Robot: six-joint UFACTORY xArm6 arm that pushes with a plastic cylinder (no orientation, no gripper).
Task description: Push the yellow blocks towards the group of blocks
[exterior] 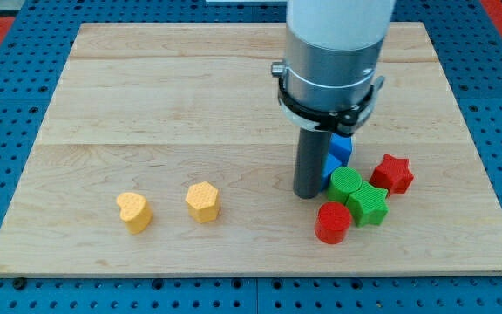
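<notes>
Yellow heart (134, 211) and yellow hexagon (203, 201) sit upright

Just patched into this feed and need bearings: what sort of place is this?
Probably a robotics lab bench: a wooden board lies on blue perforated matting, with small coloured blocks on it and my tip beside the green cylinder.
</notes>
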